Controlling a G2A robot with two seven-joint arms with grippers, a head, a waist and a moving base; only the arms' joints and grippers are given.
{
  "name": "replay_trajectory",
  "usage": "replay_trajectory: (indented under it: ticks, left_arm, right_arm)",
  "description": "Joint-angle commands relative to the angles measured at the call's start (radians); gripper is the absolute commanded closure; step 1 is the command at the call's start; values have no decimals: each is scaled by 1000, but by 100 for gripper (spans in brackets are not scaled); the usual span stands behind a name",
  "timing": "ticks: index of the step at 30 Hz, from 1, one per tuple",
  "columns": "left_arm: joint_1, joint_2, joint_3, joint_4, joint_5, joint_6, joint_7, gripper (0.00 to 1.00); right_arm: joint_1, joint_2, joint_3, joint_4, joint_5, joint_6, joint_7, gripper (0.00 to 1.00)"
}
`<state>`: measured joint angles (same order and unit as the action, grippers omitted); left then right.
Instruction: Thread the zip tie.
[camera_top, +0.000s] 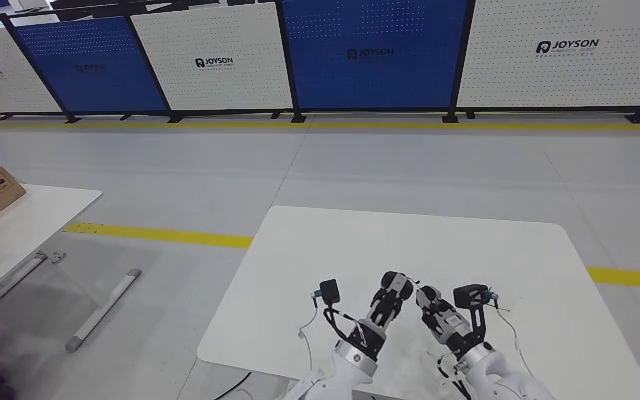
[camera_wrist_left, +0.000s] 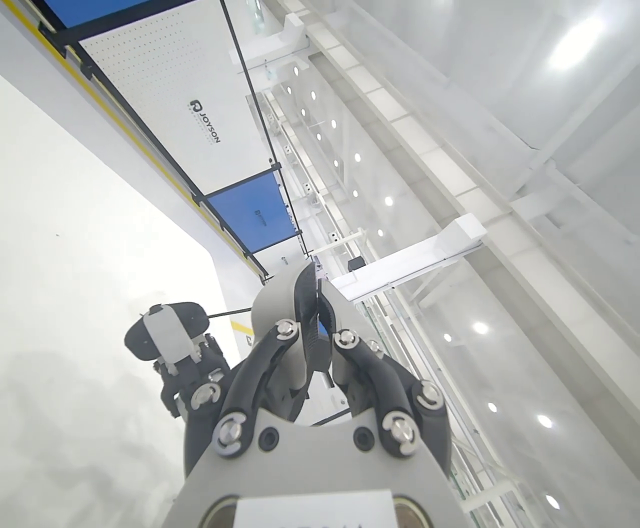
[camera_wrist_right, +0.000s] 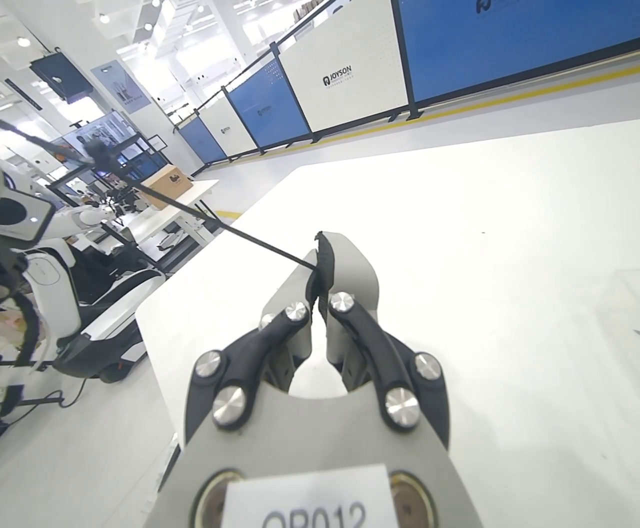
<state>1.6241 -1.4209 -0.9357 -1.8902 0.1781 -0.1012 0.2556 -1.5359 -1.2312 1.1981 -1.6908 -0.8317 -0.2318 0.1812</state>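
1. Zip tie (camera_wrist_right: 260, 241): a thin, straight black strap, stretched taut in the air above the white table (camera_wrist_right: 475, 225).
2. Right gripper (camera_wrist_right: 322, 245) is clenched on one end of the strap. The strap leaves the black ribbed pads near the fingertips and runs off sideways. Farther along its length sits a dark, blurred lump, and I cannot tell what it is.
3. Left gripper (camera_wrist_left: 315, 270) has its fingers pressed together, with the tips pointing up and away from the table. In the left wrist view the strap comes across from the right gripper to the back of the nearer finger and is hidden there. Whether these fingers pinch the tie cannot be told.
4. Seen from the top view, the two grippers sit close together over the near part of the table, with their tips almost meeting.
5. Writing: the white and blue perforated panels (camera_top: 375, 55) along the far side of the floor each carry a logo with a wordmark. A white label (camera_wrist_right: 310, 500) on the right wrist housing bears dark characters, which are cut off at the edge of the view.
6. Containers: a brown cardboard box (camera_wrist_right: 170, 184) stands on a side table (camera_wrist_right: 205, 187). Its flaps are shut and it has a dark mark on one side. Its contents are hidden.
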Motion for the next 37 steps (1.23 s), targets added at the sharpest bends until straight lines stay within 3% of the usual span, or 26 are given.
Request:
replay_trajectory:
  ticks: [1,5,6,13,20,23,31,37]
  left_arm:
    - [4,1,-1,-5,0,-2,-2,100]
    - [1,1,0,2,4,13,-5,100]
    - [-2,1,0,7,4,21,-4,100]
    - [-30,-3,-10,40,-26,62,14,100]
    - [-47,-5,-30,83,-48,85,27,100]
    - [-55,-6,-40,109,-64,94,35,100]
    - [-87,-13,-85,215,-150,65,92,100]
    - [-115,-21,-99,286,-188,47,132,100]
  right_arm:
    - [0,0,0,0,-1,-1,0,100]
    - [-1,0,1,-1,13,-3,-1,100]
    - [-2,0,3,-2,21,-2,-2,0]
    - [-39,6,69,-27,99,-30,-57,0]
    - [-127,20,212,-74,225,-107,-142,0]
    - [-163,26,273,-98,291,-108,-167,0]
    - [-227,46,391,-118,476,-108,-215,0]
    - [-250,54,434,-118,574,-108,-236,0]
